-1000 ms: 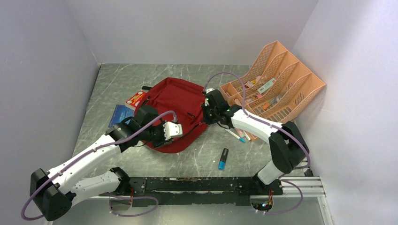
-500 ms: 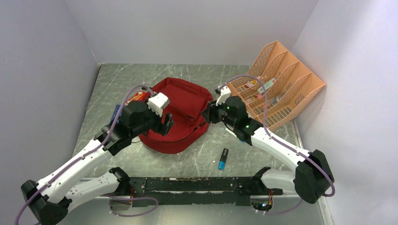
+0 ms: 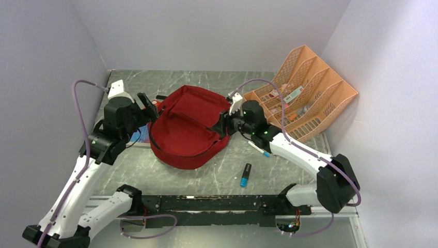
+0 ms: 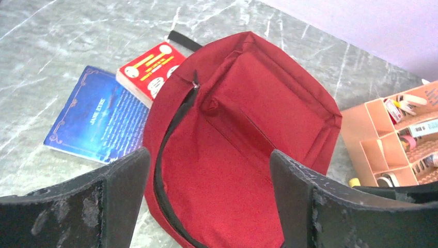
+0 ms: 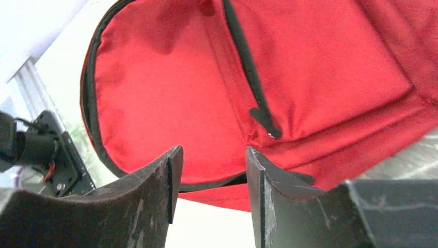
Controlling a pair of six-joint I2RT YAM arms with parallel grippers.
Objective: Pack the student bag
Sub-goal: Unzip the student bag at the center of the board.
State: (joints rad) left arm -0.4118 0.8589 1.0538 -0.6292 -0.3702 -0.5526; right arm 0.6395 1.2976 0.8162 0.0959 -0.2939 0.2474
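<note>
The student bag (image 3: 186,126) is a dark-red backpack lying in the middle of the table, its black zipper edge curving round the front. My left gripper (image 3: 150,106) hovers by the bag's upper left edge. In the left wrist view (image 4: 206,160) it is wide open and empty above the bag (image 4: 243,119). My right gripper (image 3: 223,124) is at the bag's right edge. In the right wrist view (image 5: 213,155) it is open, and the bag's fabric and zipper (image 5: 248,67) lie just beyond the fingertips.
A blue book (image 4: 98,121) and a red book (image 4: 150,64) lie left of the bag. A peach mesh organiser (image 3: 299,98) with small items stands at the back right. A black-and-blue marker (image 3: 245,174) and pens (image 3: 260,149) lie on the table right of the bag.
My left arm swung from the bag's front edge up and back to its upper left side. The right gripper stayed at the bag's right edge. The bag's front flap lies about as before.
</note>
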